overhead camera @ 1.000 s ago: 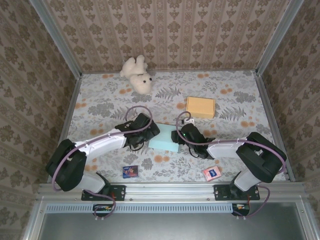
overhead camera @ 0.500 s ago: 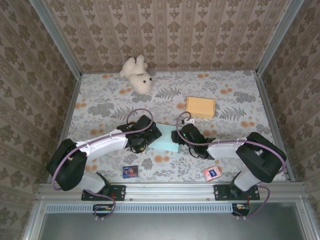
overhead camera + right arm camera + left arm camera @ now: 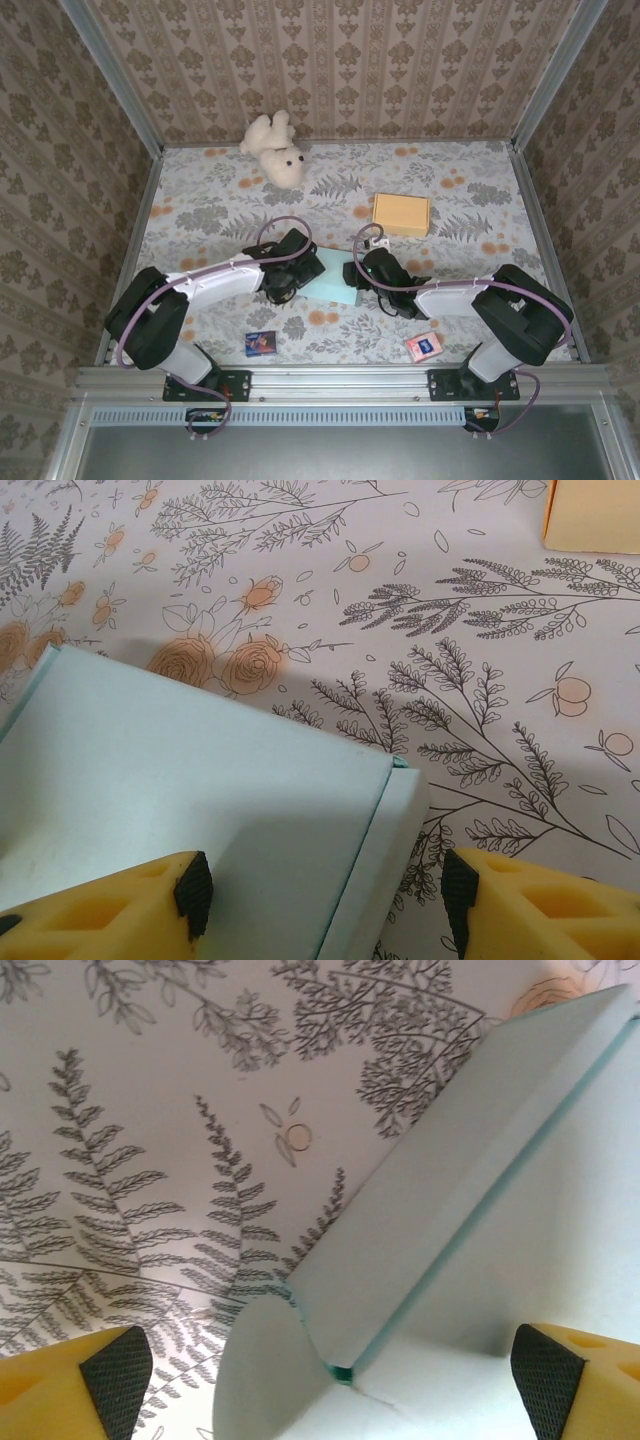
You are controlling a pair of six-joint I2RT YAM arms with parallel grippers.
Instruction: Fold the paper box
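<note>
Left jaws spread wide, nothing pinched. Pale teal paper box [image 3: 530,1250] is straddled at its edge; one side wall [image 3: 440,1180] is seen raised, rounded tab [image 3: 255,1370] loose beside it.

Right jaws also held apart, box corner between pads, no pinch seen; narrow side flap [image 3: 385,880] lies low.

Box is placed mid-way on floral-patterned bench [image 3: 450,200], between both arms.

Task judged partly done: one wall up, remaining walls to be raised, tabs tucked.

Box sits skewed to bench edges; long axis cannot be told.

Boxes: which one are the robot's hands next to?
The pale blue box, between the left gripper and right gripper; the orange box sits farther back.
</note>
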